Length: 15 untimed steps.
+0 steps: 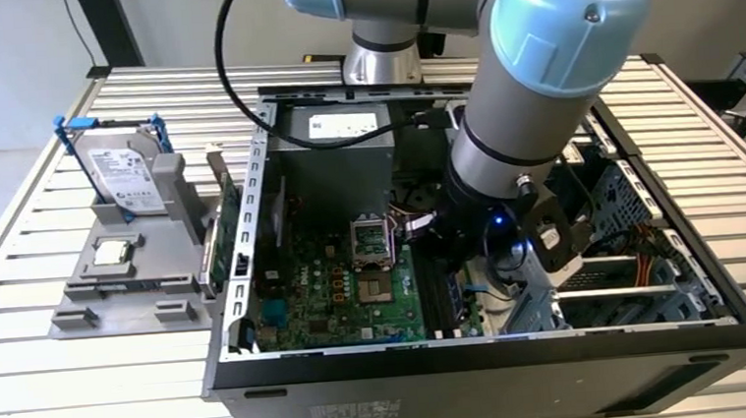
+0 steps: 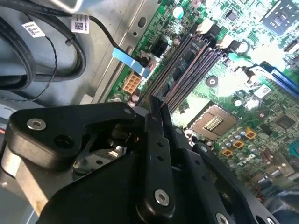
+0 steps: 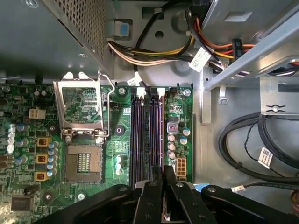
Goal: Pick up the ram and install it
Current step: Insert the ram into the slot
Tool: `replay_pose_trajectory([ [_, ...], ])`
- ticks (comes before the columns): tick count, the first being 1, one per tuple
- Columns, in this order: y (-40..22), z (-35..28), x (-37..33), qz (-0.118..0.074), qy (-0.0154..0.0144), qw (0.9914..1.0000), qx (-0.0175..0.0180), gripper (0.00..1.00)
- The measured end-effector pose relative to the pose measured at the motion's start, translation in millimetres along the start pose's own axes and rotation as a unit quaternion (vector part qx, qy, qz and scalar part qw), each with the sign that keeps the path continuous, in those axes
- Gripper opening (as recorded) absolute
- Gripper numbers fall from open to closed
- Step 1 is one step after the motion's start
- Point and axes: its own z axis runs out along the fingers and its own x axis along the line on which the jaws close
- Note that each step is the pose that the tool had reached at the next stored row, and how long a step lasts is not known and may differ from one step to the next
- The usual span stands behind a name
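- I am inside the open computer case (image 1: 489,354). Its walls ring me on all sides, and the only free way out is straight up through the open top.
- In the first wrist view a bundle of cables (image 3: 154,49) lies just past the far ends of the memory slots (image 3: 147,135). A drive cage (image 3: 252,42) with thick black cables (image 3: 243,144) is close beside them.
- The processor socket (image 3: 84,161) with its raised latch frame (image 3: 81,109) lies near the slots on the other side, clear of me.
- My arm (image 1: 536,89) comes down steeply from 12 o'clock in the exterior view, with the wrist low over the motherboard (image 1: 339,290).
- My pincer (image 3: 163,170) points down at the slots, fingers (image 3: 149,200) pressed almost together.
- A thin strip shows between them, the ram (image 3: 163,203) seen edge-on as far as I can tell, just above the slot nearest the case wall.
- On the desk (image 1: 34,252) at 9 o'clock of the case, the grey fixture (image 1: 129,285) carries the hard drive (image 1: 127,177) and processor chip (image 1: 113,252), well apart from me.
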Motion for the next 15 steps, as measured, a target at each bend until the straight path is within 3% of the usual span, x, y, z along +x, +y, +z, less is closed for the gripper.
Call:
replay_pose_trajectory([
  [8,1.7,-12.9,0.2,0.000,0.0001,0.99977,0.0212,0.00],
  [11,2.0,-16.2,0.3,0.000,0.0002,0.99962,0.0274,0.00],
  [15,2.9,-22.4,0.4,0.000,0.0004,0.99948,0.0322,0.00],
])
